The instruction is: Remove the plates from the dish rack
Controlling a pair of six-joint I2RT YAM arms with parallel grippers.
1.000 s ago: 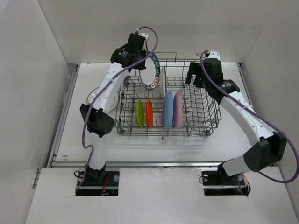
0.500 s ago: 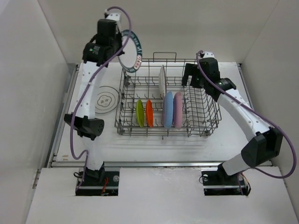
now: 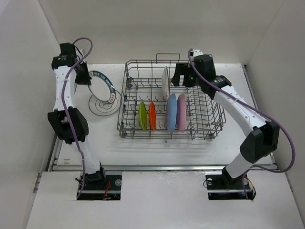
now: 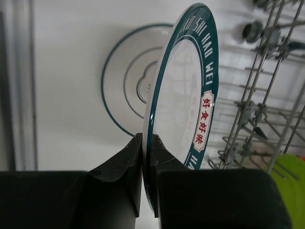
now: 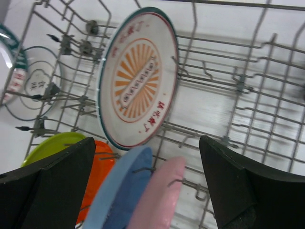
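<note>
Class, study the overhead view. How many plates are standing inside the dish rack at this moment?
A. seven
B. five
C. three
B: the lime green plate, orange plate, light blue plate, pink plate and sunburst plate stand in the dish rack. The teal-rimmed plate is in the left pincer, and a flat plate lies on the table.

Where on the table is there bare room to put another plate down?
Widest free patch: the table strip between the dish rack and the arm bases. Left of the rack is crowded: a white plate lies flat there, and the left gripper holds a teal-rimmed plate over it.
</note>
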